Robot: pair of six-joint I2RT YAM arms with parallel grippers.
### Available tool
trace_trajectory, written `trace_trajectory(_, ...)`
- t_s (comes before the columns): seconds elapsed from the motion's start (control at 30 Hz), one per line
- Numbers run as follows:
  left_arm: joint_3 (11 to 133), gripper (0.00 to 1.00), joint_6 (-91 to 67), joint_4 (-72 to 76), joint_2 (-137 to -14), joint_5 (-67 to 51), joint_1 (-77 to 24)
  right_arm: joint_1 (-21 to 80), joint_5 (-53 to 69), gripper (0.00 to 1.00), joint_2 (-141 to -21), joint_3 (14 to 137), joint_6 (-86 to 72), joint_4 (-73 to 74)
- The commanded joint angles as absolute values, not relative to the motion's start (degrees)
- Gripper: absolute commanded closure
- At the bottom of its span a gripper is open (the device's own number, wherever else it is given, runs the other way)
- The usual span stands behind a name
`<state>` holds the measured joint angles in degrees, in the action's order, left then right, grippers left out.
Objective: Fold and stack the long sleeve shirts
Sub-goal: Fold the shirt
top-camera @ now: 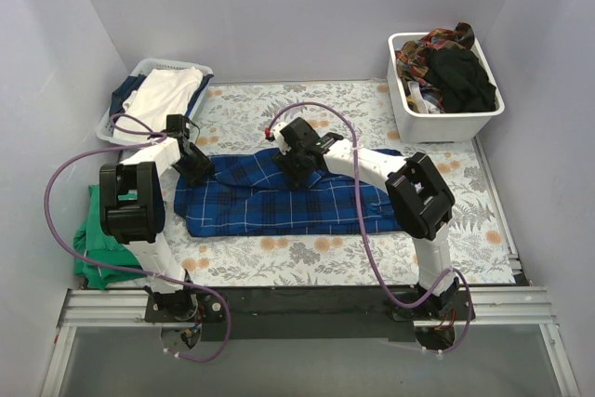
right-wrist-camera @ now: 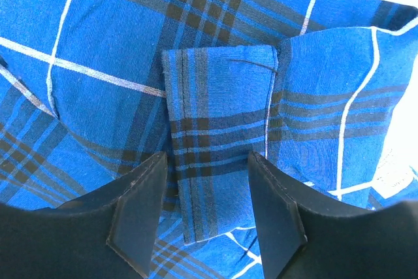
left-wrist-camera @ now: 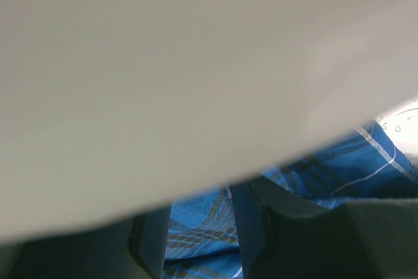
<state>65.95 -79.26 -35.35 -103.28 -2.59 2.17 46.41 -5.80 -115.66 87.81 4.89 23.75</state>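
Observation:
A dark blue plaid long sleeve shirt (top-camera: pixel 279 202) lies spread flat across the middle of the table. My left gripper (top-camera: pixel 197 172) sits at its far left edge. In the left wrist view its fingers (left-wrist-camera: pixel 261 240) stand apart with plaid cloth (left-wrist-camera: pixel 366 161) behind and between them, and a blurred whitish surface hides the tips. My right gripper (top-camera: pixel 296 172) is at the shirt's far middle edge. It is open (right-wrist-camera: pixel 208 158), with its fingers on either side of a narrow cuff-like strip (right-wrist-camera: pixel 219 161) of the shirt (right-wrist-camera: pixel 104 44).
A white bin (top-camera: pixel 444 123) of dark and plaid clothes stands at the back right. A basket (top-camera: pixel 200 70) with white cloth is at the back left. Green cloth (top-camera: pixel 98 239) lies at the left edge. The floral table cloth (top-camera: pixel 307 253) covers the table.

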Motion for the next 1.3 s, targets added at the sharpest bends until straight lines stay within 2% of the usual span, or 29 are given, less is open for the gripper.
trace_trajectory(0.0, 62.7, 0.63, -79.2, -41.3, -102.6, -2.8, 2.2, 46.6, -6.9, 0.42, -118.4, 91.0, 4.4, 23.6)
trace_trajectory(0.07, 62.7, 0.63, -79.1, -41.4, -102.4, -2.7, 2.2, 46.4, -10.4, 0.44, -119.5, 92.8, 1.9, 25.5)
trace_trajectory(0.17, 62.7, 0.64, -79.0, -41.4, -102.3, -2.7, 2.2, 45.6, -12.6, 0.60, -121.0, 94.2, 0.4, 28.6)
trace_trajectory(0.2, 62.7, 0.66, -79.0, -41.3, -102.2, -2.8, 2.3, 45.5, -12.9, 0.72, -120.8, 94.1, 0.4, 28.8)
trace_trajectory(0.27, 62.9, 0.68, -78.9, -41.3, -102.3, -2.8, 2.2, 45.5, -14.1, 0.85, -120.2, 94.0, -1.1, 28.8)
trace_trajectory(0.3, 63.1, 0.69, -78.8, -41.3, -102.3, -2.8, 2.2, 45.5, -14.4, 0.95, -119.2, 93.9, -1.3, 28.8)
trace_trajectory(0.33, 63.2, 0.70, -78.8, -41.5, -102.4, -2.7, 2.2, 45.5, -14.8, 0.99, -118.7, 94.0, -1.4, 28.7)
trace_trajectory(1.27, 64.9, 0.80, -74.5, -41.7, -100.8, -0.1, 2.2, 44.9, -31.4, 0.99, -88.4, 98.5, -0.2, 27.2)
